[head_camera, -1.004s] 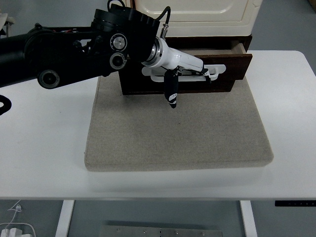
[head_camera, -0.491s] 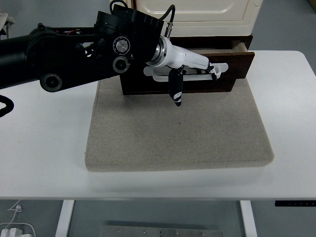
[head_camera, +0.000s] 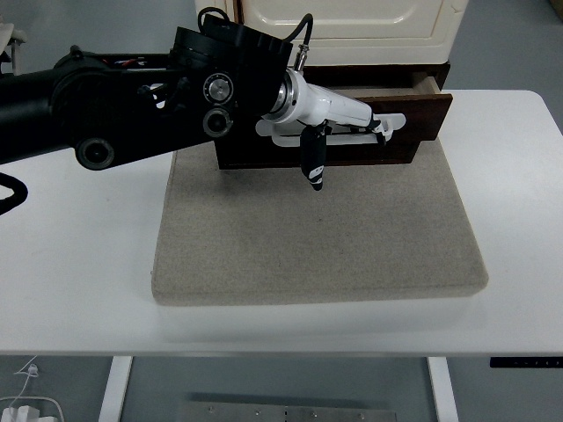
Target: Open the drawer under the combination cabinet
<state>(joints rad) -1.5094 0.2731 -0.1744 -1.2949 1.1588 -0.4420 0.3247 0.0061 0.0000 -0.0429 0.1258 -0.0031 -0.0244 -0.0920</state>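
A big black arm (head_camera: 114, 110) comes in from the left edge of the frame and reaches toward the upper middle. At its end is the left hand (head_camera: 339, 123), which is white with black fingertips. The long fingers (head_camera: 376, 129) are stretched out along the white handle (head_camera: 391, 121) on the front of the drawer (head_camera: 413, 123). One more finger, the thumb (head_camera: 311, 163), hangs straight down in front of the drawer and touches nothing.

The drawer is dark brown wood. It sits at the bottom of the cabinet (head_camera: 352, 22), in the upper middle of the frame. The cabinet above it is cream coloured, and only its lower part shows at the top edge. The drawer sticks out a little from the cabinet. At its right end you can see the side of the drawer box and a gap behind the front board.

The drawer front reaches over the far edge of a grey mat (head_camera: 317, 237). The mat lies flat in the middle of the white table (head_camera: 79, 264).
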